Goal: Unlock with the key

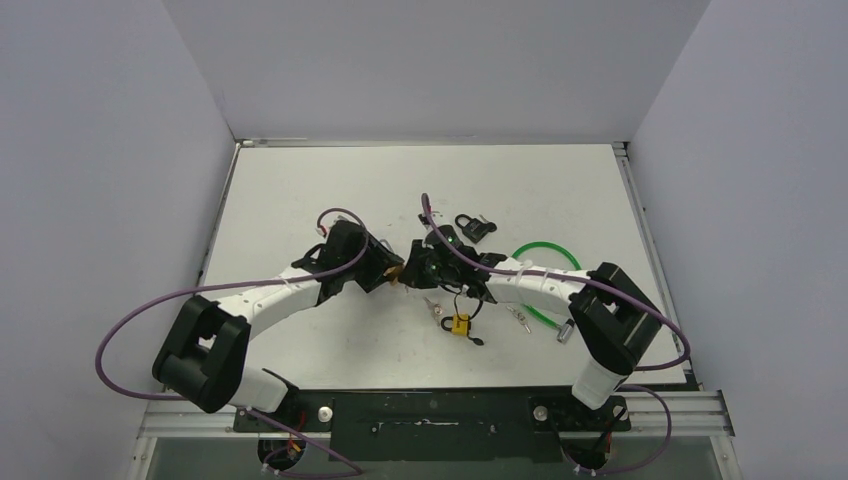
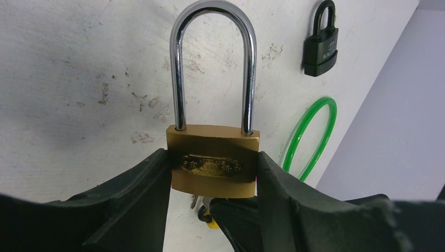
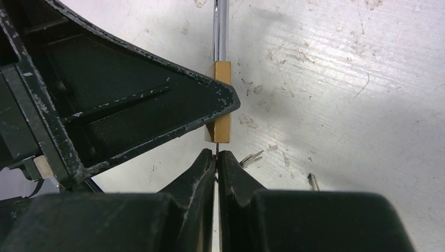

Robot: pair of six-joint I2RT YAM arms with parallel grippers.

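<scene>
The bench (image 1: pixel 300 200) is carrying everything, and the two arms are meeting just above its middle. The left tool (image 2: pixel 212 163) is standing about half apart, and its two fingers (image 2: pixel 152 184) are clamping the flat sides of the brass padlock (image 2: pixel 210 144). The lock's body is sitting squarely between them, raised off the bench. Its steel shackle (image 2: pixel 179 79) is pointing away from the wrist, with both legs seated in the body. The right tool (image 3: pixel 216 157) is facing the padlock's underside with its tips pressed together. They are pinching a thin sliver of metal, the key (image 3: pixel 216 149), seen edge-on. The key is reaching up to the bottom face of the lock body; how deep it is sitting I cannot tell.

A green loop (image 1: pixel 545 250) is lying on the bench beside the right arm, partly under it. A black padlock (image 1: pixel 470 226) is resting just beyond the two tools, apart from them. A small yellow padlock (image 1: pixel 460 323) is lying nearer the arm bases. Loose keys (image 3: pixel 252 157) are scattered on the surface close by.
</scene>
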